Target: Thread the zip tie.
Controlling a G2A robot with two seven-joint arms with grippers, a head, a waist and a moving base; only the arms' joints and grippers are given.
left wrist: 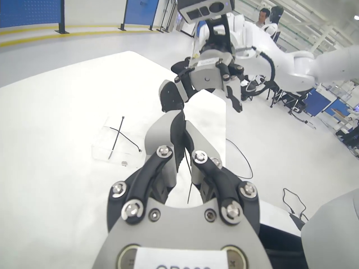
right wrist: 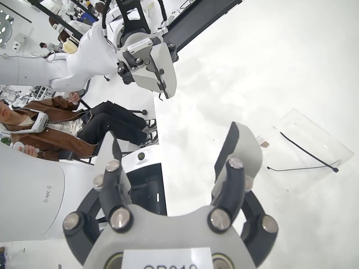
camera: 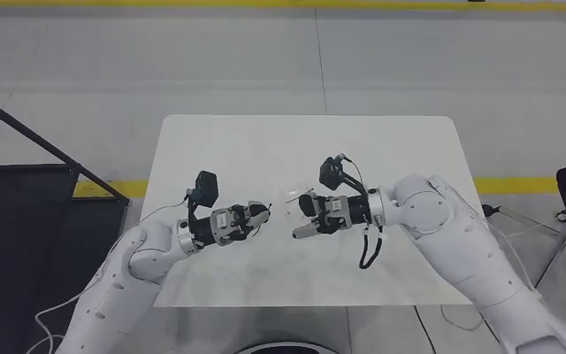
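Observation:
My left gripper [left wrist: 179, 118] is shut on a thin black zip tie [left wrist: 187, 169], which runs down between its fingers. In the right wrist view the left gripper [right wrist: 164, 92] faces the camera with the tie's tip poking out at its fingertips. Facing it a short way off, my right gripper [right wrist: 174, 144] is open and holds nothing. From above, the left gripper [camera: 262, 212] and the right gripper [camera: 301, 226] hover tip to tip over the middle of the white table [camera: 221, 150]. The right gripper [left wrist: 202, 102] stands just beyond the left fingertips.
A clear shallow tray [left wrist: 98, 152] lies on the table beside the grippers, holding two loose black zip ties [left wrist: 117, 135] crossed over each other. The tray [right wrist: 345, 152] and the crossed ties [right wrist: 303, 148] show again there. The tray [camera: 292, 192] sits just behind the grippers.

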